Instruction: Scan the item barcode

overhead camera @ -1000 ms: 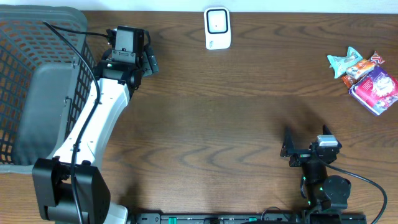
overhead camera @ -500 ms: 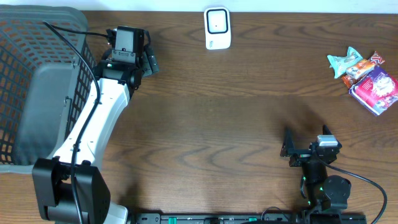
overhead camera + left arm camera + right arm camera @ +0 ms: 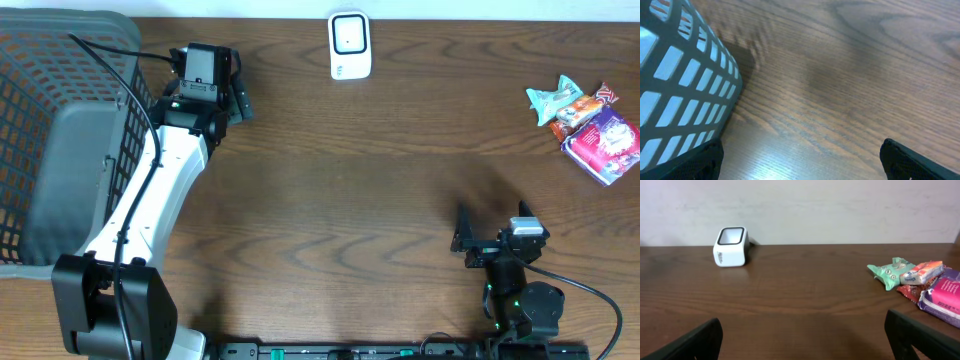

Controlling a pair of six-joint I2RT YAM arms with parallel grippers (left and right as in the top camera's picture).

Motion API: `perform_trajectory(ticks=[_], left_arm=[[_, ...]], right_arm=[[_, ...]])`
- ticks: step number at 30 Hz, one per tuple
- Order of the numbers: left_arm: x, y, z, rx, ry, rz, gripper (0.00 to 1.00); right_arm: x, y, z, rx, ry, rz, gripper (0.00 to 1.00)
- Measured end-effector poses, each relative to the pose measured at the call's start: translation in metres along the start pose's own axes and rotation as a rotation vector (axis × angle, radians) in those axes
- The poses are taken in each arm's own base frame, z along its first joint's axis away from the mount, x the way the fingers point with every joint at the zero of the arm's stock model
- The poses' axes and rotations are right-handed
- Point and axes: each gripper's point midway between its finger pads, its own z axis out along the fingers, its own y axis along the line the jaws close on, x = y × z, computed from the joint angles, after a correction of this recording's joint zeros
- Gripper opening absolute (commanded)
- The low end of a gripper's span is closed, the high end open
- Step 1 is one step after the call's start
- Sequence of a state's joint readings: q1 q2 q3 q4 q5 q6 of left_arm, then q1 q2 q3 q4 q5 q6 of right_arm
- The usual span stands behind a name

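The white barcode scanner (image 3: 350, 45) stands at the table's far edge, also visible as the scanner (image 3: 731, 246) in the right wrist view. The items are snack packets at the far right: a teal packet (image 3: 553, 98), an orange bar (image 3: 583, 110) and a pink pack (image 3: 603, 140). The right wrist view shows the teal packet (image 3: 891, 271), the orange bar (image 3: 923, 271) and the pink pack (image 3: 944, 296). My left gripper (image 3: 208, 92) (image 3: 801, 162) hangs open over bare wood beside the basket. My right gripper (image 3: 495, 240) (image 3: 802, 340) rests open and empty near the front edge, facing the scanner.
A dark grey mesh basket (image 3: 60, 120) fills the left side of the table, its wall (image 3: 680, 90) close to my left fingers. A pale wall runs behind the table's far edge.
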State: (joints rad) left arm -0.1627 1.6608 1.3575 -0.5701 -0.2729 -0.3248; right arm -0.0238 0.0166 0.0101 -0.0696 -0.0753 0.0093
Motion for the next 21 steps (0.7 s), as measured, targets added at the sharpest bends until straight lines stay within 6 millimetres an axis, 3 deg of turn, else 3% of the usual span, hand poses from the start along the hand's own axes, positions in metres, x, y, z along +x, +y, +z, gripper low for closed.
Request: perform_trajectory(ticks=[6,12,17,21], left_arm=[[0.016,0.004,0.002,-0.002,0.05,0.064,0.99],[0.05,-0.001,0.004,0.089,0.1,0.237,0.99],[0.062,-0.006,-0.001,0.172,0.019,0.301,0.99],[0.059,-0.009,-0.013,0.241,-0.121,0.288,0.99]], right_arm=[[0.0,0.0,0.0,0.0,0.0,0.0,0.99],[0.0,0.0,0.0,0.0,0.0,0.0,0.99],[0.0,0.0,0.0,0.0,0.0,0.0,0.99],[0.0,0.0,0.0,0.0,0.0,0.0,0.99]])
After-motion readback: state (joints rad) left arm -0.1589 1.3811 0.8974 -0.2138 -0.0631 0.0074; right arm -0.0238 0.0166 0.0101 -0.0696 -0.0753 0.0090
